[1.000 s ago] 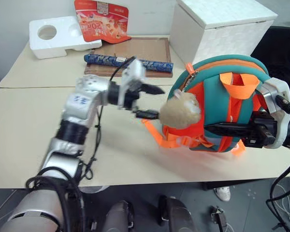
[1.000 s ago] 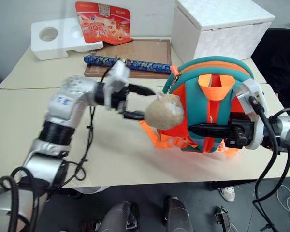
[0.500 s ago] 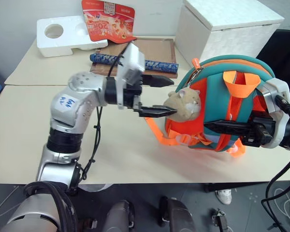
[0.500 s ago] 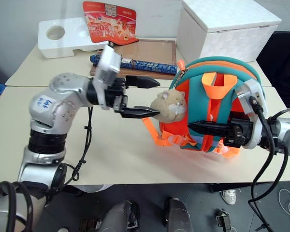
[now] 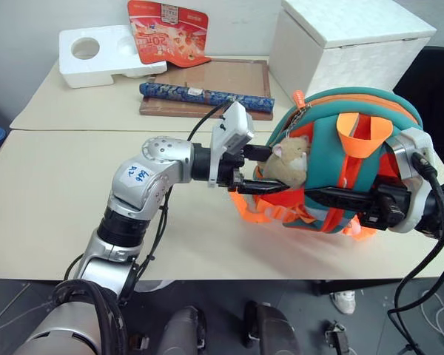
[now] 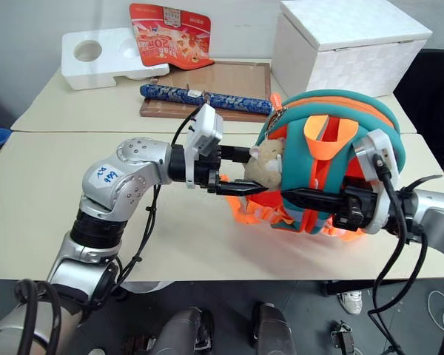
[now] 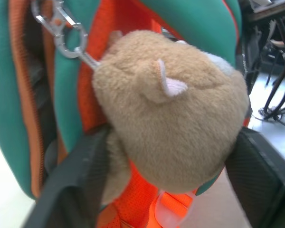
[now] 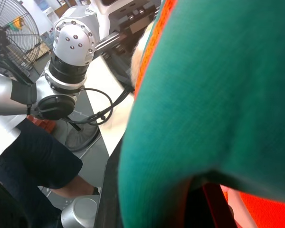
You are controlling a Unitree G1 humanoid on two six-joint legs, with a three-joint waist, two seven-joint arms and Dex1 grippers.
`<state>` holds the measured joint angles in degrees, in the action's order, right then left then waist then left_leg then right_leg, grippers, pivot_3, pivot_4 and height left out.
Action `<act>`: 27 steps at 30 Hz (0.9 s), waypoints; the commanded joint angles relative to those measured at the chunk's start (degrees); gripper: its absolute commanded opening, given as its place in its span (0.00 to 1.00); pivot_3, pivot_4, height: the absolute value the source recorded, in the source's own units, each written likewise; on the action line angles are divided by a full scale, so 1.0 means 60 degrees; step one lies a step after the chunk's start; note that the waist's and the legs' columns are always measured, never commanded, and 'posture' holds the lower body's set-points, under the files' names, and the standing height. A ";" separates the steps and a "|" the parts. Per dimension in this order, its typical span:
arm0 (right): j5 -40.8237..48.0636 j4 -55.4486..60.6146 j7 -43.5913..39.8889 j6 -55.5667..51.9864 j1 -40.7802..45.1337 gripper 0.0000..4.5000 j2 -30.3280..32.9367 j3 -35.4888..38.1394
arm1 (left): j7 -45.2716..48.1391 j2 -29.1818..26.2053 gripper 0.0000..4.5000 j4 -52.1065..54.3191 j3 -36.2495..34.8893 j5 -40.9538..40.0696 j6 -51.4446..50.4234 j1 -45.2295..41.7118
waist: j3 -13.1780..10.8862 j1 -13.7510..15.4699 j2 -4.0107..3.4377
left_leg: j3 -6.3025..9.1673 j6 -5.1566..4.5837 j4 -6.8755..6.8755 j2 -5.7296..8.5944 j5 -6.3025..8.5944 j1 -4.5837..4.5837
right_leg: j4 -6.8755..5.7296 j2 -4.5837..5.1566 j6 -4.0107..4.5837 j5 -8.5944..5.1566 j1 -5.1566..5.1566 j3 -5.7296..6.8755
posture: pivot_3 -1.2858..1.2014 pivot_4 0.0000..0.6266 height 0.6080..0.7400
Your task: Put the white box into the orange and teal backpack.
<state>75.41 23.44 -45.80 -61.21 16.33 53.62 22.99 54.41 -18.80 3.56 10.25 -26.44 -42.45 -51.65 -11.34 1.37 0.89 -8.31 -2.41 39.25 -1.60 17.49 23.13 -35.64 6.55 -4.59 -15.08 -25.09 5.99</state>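
The orange and teal backpack [image 5: 322,159] hangs upright over the table's right side. My right gripper [image 5: 314,196] is shut on its front, with teal fabric [image 8: 218,85] bulging over its fingers. A tan plush hamster charm [image 5: 288,163] dangles from a metal clip on the backpack's left side. My left gripper [image 5: 270,171] reaches in level from the left. Its two black fingers [image 7: 80,175] lie against both sides of the hamster [image 7: 175,118]. The white box is out of view.
On the tan table [image 5: 44,192], a large white textured box with a lid [image 5: 348,44] stands behind the backpack. To its left lie a white styrofoam block with round holes [image 5: 96,55], a red packet [image 5: 166,29], a brown board [image 5: 207,78] and a blue patterned roll [image 5: 200,96].
My left gripper moved right up to the backpack and its fingers narrowed onto the hamster charm. The right gripper kept its hold on the backpack.
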 commanded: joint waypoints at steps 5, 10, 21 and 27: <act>-0.0186 0.0231 -0.0176 0.0428 -0.0107 0.00 0.0269 0.0321 | 0.0136 0.0045 0.23 0.0119 -0.0491 -0.0479 0.0110 -0.0313 | 0.0000 -0.0003 0.0000 | -0.0001 0.0000 0.0000 0.0000 0.0000 -0.0001 | -0.0001 -0.0002 0.0000 0.0000 0.0000 0.0001 | 0.52 0.24 1.00; -0.0268 0.0061 -0.0260 0.0524 0.0016 0.00 0.0358 0.0386 | 0.0210 -0.0322 0.16 -0.0471 -0.1361 -0.1140 -0.0574 -0.0855 | 0.0000 -0.0012 0.0000 | 0.0000 -0.0002 0.0000 0.0002 -0.0001 0.0000 | -0.0001 -0.0001 0.0000 0.0000 0.0000 0.0002 | 0.52 0.24 1.00; -0.0224 0.0073 -0.0352 0.0522 -0.0869 0.00 0.0491 0.1247 | 0.2431 -0.2819 0.16 -0.3970 -0.0170 0.1580 0.3483 -0.0830 | 0.0001 -0.0002 -0.0001 | -0.0017 -0.0001 -0.0003 0.0003 0.0002 -0.0002 | 0.0000 -0.0011 0.0002 -0.0001 -0.0010 0.0053 | 0.52 0.24 1.00; -0.0202 0.0110 -0.0247 0.0745 -0.0714 0.00 0.0502 0.1231 | 0.1625 -0.1960 0.16 -0.5363 0.1320 0.3881 0.6625 -0.0693 | 0.0000 0.0022 0.0001 | -0.0018 -0.0007 0.0004 0.0008 0.0004 0.0003 | -0.0003 0.0000 0.0002 0.0001 -0.0011 0.0049 | 0.52 0.24 1.00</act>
<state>73.21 22.97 -47.09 -58.09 11.07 56.12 27.79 66.91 -30.78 -26.95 16.47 -8.22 -8.64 -55.39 -11.34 1.51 0.89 -8.40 -2.48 39.29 -1.55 17.52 23.18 -35.64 6.57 -4.58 -15.07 -25.16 6.27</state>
